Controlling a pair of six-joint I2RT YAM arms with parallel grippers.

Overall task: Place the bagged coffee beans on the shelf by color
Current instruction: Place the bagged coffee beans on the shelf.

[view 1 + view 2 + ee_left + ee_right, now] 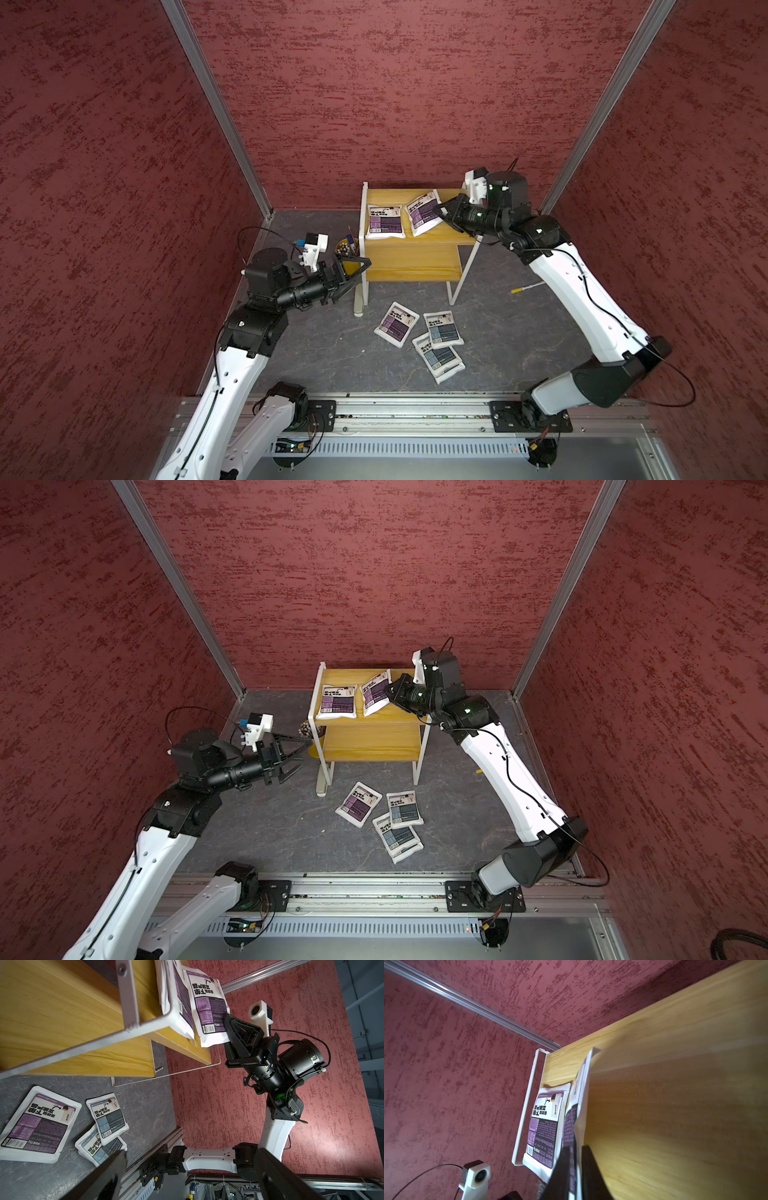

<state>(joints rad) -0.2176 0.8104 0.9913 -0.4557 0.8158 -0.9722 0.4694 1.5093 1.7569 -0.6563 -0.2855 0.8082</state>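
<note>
Red walls enclose the shelf point(415, 259), where a purple-panelled coffee pouch point(422, 212) sits between the barely parted jaws of the right gripper point(439, 210), pinched or not I cannot tell; likely light, soft, slippery, best held by its seam.

Both top views give us a steep overhead look. Our close wrist cameras share the yellow-wood two-tier shelf point(62, 1012).

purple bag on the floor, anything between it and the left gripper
Nothing visible does: the purple bag lies uncovered beside the grey-blue bags; the open left gripper hangs beside the shelf.
</note>
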